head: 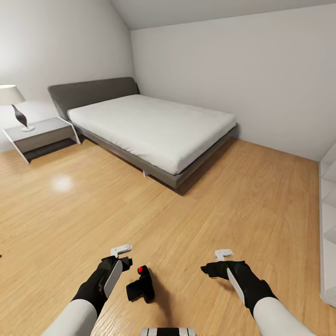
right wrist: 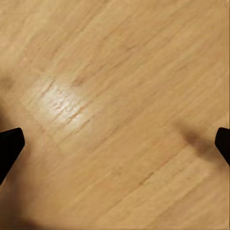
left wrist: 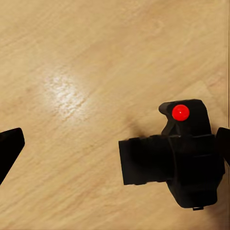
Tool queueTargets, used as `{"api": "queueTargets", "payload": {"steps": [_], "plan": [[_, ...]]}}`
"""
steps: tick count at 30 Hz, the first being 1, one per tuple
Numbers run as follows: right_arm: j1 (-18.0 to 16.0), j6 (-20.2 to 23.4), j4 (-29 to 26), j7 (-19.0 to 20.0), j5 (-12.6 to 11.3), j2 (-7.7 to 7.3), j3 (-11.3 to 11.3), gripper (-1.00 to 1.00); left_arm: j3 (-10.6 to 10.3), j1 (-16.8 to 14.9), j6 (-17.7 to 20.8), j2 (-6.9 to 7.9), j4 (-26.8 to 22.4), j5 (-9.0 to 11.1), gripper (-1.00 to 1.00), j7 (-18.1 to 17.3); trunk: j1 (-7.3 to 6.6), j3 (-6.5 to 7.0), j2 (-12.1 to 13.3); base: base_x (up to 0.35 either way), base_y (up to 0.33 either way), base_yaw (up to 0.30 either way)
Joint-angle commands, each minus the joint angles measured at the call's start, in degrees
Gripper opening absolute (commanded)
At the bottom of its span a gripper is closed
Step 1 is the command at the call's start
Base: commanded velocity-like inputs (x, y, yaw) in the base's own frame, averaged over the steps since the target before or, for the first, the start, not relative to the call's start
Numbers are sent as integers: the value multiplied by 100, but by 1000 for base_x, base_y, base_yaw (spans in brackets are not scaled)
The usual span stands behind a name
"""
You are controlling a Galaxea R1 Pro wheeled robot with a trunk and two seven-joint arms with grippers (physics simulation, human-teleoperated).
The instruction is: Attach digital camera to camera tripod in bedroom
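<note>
The digital camera [head: 141, 284] is being seen on the light wood floor [head: 196, 219] of the bedroom, lying between the two arms and nearer the left gripper [head: 122, 259]. Its lens barrel is pointing sideways and its red button [left wrist: 180, 112] is facing up, so it is judged to be simply resting there rather than being carried.

In the left wrist view the camera is sitting close beside one fingertip [left wrist: 223, 143], with the other fingertip [left wrist: 9, 146] well apart, so the left gripper is being held spread wide with nothing between its fingers. The right gripper [head: 215, 267] is likewise being held spread, bare floor lying between its fingertips [right wrist: 10, 143]; it is probably being kept clear while the left arm is lined up for a pick.

A grey-framed bed [head: 154, 126], a nightstand [head: 42, 135] and a lamp [head: 14, 105] are being faced across the room. A tripod cannot be made out here, so it will likely have to be looked for once the camera is lifted.
</note>
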Motion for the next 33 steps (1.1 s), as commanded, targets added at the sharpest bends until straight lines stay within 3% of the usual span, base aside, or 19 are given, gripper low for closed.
{"api": "queueTargets", "payload": {"steps": [1,10,11,20,24,33], "plan": [[0,60,-78,145,64,-1,-14,100,11,-1,18,-3,-25,81,100,36,1,-28,-4,0,0,0],[0,330,-359,980,52,-191,-12,100,3,-1,24,4,-75,223,100,31,24,-227,-16,0,0,0],[0,351,-375,1327,51,-262,-12,100,2,-1,23,7,-77,231,100,31,27,-249,-17,0,0,0],[0,385,-403,3176,64,-647,-20,100,1,-1,22,9,-80,243,100,30,50,-449,-29,0,0,0],[0,386,-407,3527,66,-718,-20,100,-2,-1,22,0,-81,245,100,30,61,-537,-34,0,0,0],[0,365,-410,3609,67,-733,-21,100,-7,-1,9,-2,-81,237,100,30,84,-737,-46,0,0,0]]}}
